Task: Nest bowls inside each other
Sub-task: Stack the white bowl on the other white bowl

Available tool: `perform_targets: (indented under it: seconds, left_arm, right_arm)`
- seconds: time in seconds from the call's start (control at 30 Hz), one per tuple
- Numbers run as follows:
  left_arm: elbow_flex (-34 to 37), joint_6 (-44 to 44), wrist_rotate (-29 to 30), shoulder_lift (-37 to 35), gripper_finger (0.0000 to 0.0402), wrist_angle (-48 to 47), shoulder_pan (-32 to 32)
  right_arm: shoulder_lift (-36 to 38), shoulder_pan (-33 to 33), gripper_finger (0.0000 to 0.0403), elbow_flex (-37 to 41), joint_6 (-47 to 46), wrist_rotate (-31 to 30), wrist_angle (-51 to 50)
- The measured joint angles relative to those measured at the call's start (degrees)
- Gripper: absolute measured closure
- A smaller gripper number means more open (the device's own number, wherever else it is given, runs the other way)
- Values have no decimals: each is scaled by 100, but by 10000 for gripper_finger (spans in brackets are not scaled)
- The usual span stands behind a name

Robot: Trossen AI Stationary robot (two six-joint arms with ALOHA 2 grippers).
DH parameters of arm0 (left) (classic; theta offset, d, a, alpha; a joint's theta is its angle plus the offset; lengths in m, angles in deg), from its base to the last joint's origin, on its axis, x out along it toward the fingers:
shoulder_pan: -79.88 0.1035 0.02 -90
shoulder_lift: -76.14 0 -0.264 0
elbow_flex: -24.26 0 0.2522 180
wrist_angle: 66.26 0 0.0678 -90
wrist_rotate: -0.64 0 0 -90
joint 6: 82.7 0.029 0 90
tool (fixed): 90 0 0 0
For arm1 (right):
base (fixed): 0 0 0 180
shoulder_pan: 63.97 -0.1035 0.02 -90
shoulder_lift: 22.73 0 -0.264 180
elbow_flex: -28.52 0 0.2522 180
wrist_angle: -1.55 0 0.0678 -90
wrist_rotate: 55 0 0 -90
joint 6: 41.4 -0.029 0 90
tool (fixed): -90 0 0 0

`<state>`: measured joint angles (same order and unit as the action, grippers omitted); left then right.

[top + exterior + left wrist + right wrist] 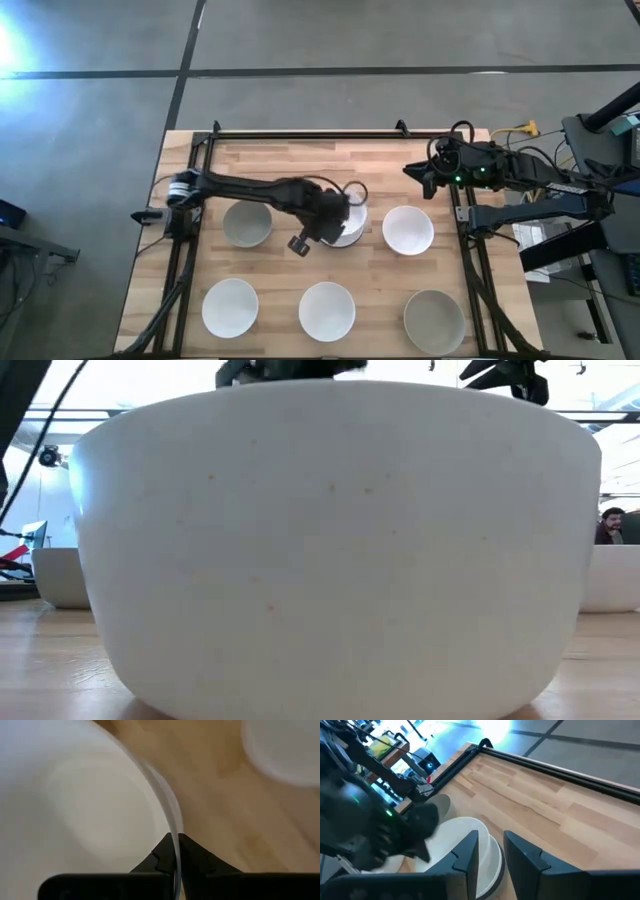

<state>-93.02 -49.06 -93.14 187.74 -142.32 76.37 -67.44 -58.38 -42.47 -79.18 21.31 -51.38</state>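
One upright bowl stack (348, 225), rim in left pincer (176, 851).

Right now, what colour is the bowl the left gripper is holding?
White, clearest in the left wrist view: the bowl rim sits in the left gripper.

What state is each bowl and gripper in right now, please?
Centre bowl: upright, rim pinched by left gripper.
Left gripper: shut on the centre bowl's rim.
Right gripper: open, waiting at the table's far right edge.
Other five bowls: upright, empty, standing apart, not nested.
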Motion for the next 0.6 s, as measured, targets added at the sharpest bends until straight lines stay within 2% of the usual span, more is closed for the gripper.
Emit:
perform_targets:
  seconds: [0.13,0.2,0.47,0.6]
  left_arm:
    - [-255,14,880,458,401,-476,-87]
    - [-297,-4,1117,561,401,-462,-108]
    - [-298,0,1117,666,401,-220,-214]
    - [-301,-20,843,666,401,-76,-229]
  right_arm:
    - [-8,-4,317,0,-110,2,-6]
    - [-24,-4,317,0,-120,2,-4]
    - [-46,-9,317,2,-142,8,-5]
    - [-46,-9,317,2,-127,6,-1]
